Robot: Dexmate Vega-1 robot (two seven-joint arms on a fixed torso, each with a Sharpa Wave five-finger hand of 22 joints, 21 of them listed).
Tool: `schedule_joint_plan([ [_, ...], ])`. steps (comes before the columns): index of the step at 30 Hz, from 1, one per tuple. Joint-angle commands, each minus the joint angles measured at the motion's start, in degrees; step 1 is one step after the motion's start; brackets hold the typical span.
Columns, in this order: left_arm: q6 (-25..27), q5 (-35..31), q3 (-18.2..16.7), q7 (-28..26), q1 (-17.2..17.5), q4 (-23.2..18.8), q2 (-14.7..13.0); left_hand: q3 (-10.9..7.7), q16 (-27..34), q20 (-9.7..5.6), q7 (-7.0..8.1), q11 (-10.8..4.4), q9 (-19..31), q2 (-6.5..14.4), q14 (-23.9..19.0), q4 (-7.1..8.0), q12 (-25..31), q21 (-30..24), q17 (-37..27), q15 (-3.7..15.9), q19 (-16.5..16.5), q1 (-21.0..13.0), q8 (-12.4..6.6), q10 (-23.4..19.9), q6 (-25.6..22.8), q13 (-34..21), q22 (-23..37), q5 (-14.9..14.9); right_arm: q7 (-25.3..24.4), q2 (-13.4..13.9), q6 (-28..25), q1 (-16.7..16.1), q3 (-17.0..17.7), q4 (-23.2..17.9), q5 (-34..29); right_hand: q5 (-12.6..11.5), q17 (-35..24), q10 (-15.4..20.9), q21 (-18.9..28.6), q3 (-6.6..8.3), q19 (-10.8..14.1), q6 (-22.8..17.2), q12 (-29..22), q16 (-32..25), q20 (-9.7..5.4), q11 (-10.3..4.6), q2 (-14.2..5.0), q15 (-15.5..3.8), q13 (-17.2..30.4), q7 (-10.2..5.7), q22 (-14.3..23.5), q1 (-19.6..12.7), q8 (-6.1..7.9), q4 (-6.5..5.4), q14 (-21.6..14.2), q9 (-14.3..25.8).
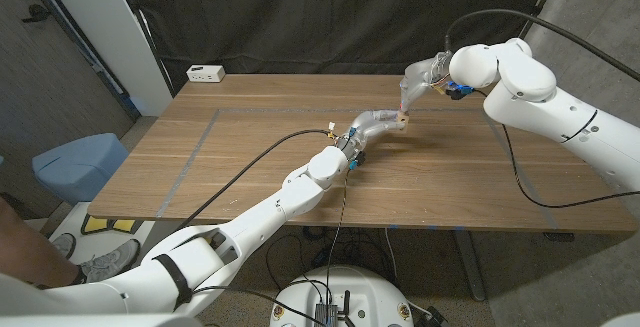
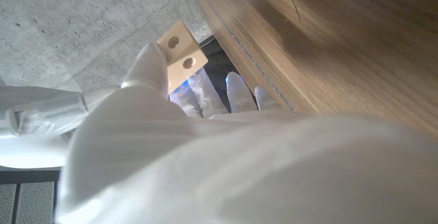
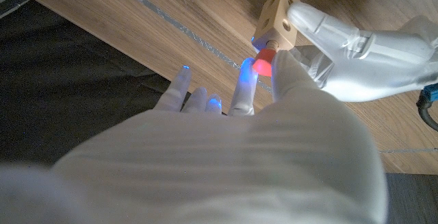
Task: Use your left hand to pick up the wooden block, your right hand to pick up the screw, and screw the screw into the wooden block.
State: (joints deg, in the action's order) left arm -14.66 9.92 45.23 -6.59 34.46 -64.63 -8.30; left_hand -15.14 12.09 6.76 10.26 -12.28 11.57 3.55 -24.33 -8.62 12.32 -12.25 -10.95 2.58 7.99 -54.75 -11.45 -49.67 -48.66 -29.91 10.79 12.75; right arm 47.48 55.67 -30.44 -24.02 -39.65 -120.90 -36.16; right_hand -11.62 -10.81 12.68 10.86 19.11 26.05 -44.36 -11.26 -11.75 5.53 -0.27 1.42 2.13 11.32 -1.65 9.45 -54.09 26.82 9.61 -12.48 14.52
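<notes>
My left hand (image 1: 372,123) holds the small pale wooden block (image 1: 402,120) just above the middle of the table (image 1: 250,157). In the left wrist view the block (image 2: 182,51) shows two round holes on one face. My right hand (image 1: 424,75) comes down onto the block from the far right. In the right wrist view its fingertips (image 3: 243,80) pinch a red-headed screw (image 3: 263,64) pressed against a hole in the block (image 3: 276,20), which the left hand (image 3: 356,39) grips from the other side. The screw's shank is hidden.
A white power strip (image 1: 205,72) lies at the table's far left corner. Grey tape lines (image 1: 195,147) cross the tabletop. A black cable (image 1: 250,167) runs along my left arm. A blue bin (image 1: 78,162) stands on the floor to the left, near a person's shoe (image 1: 95,264).
</notes>
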Motion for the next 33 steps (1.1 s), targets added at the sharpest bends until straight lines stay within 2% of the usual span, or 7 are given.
schedule_joint_plan([
  [1, 0.1, 0.0, 0.1, 0.2, -0.2, 0.2, 0.1, -0.34, 0.0, -0.02, -0.24, -0.24, 0.2, 0.8, -0.4, 0.00, 0.3, -0.3, 0.0, 3.73, 0.0, -0.1, -0.43, -0.4, -0.8, -0.9, 0.2, 0.5, -0.6, 0.1, -0.3, -0.9, 0.6, -0.3, -0.1, 0.3, -0.3, 0.7, 0.2, 0.54, 0.5, -1.1, -0.5, -0.2, -0.05, -0.02, -0.06, -0.22, 0.1, -0.23, 0.2, -0.8, 0.85, -0.09, -0.7, 0.3],
  [8, 0.3, -0.1, 0.1, -0.2, 0.2, -0.4, 0.0, -0.39, 0.0, 0.01, -0.18, -0.23, 0.2, 0.8, -0.4, 0.03, 0.3, -0.3, 0.0, 3.56, -0.1, -0.1, -0.39, -0.4, -0.7, -0.9, 0.2, 0.6, -1.3, 0.3, -0.7, -1.5, 0.9, -0.8, -0.3, 0.5, -0.4, 1.8, 0.3, 0.91, 1.0, -2.4, -0.7, -0.4, -0.22, -0.84, -0.12, -0.94, 0.1, -0.44, 0.2, -0.9, 1.71, -0.26, -1.4, 0.7],
  [16, 0.0, -0.3, 0.2, -0.2, 0.1, -0.4, 0.0, -0.41, 0.0, 0.02, -0.17, -0.21, 0.2, 0.8, -0.4, 0.04, 0.3, -0.3, 0.0, 3.58, -0.1, 0.0, -0.44, -0.3, -0.8, -0.9, 0.2, 0.6, -2.7, 0.3, -1.1, -2.3, 1.3, -1.2, -0.4, 0.7, -0.5, 3.2, 0.5, 1.32, 1.8, -4.0, -0.9, -0.7, -0.87, -1.00, -0.43, -1.54, 0.1, -0.67, 0.2, -0.6, 2.40, -0.58, -2.5, 0.6],
  [21, 0.0, -0.4, 0.2, -0.2, 0.0, -0.3, 0.0, -0.42, 0.0, -0.01, -0.14, -0.22, 0.2, 0.8, -0.4, 0.07, 0.3, -0.3, 0.0, 3.64, 0.0, 0.0, -0.44, -0.4, -0.8, -0.9, 0.2, 0.6, -3.0, 0.2, -1.4, -2.5, 1.2, -1.0, -0.8, 0.8, -0.5, 4.0, 0.5, 1.44, 2.4, -4.7, -1.0, -0.9, -1.38, -1.71, -0.64, -1.97, 0.1, -0.62, 0.2, -0.1, 2.72, -0.93, -3.2, 0.5],
  [33, 0.4, 0.0, 0.2, 0.1, 0.0, -0.1, 0.1, -0.53, 0.0, 0.06, -0.20, -0.23, 0.2, 0.9, -0.4, 0.01, 0.3, -0.3, 0.0, 3.53, 0.0, -0.1, -0.45, -0.4, -0.8, -1.0, 0.2, 0.6, -3.7, -0.6, -1.8, -2.3, 0.6, -0.2, -1.9, 1.0, -0.7, 6.0, 0.6, 1.47, 3.4, -6.9, -1.2, -1.3, -1.83, -2.06, -1.40, -2.54, 0.0, -0.24, 0.2, 1.8, 3.50, -1.89, -4.7, 0.2],
])
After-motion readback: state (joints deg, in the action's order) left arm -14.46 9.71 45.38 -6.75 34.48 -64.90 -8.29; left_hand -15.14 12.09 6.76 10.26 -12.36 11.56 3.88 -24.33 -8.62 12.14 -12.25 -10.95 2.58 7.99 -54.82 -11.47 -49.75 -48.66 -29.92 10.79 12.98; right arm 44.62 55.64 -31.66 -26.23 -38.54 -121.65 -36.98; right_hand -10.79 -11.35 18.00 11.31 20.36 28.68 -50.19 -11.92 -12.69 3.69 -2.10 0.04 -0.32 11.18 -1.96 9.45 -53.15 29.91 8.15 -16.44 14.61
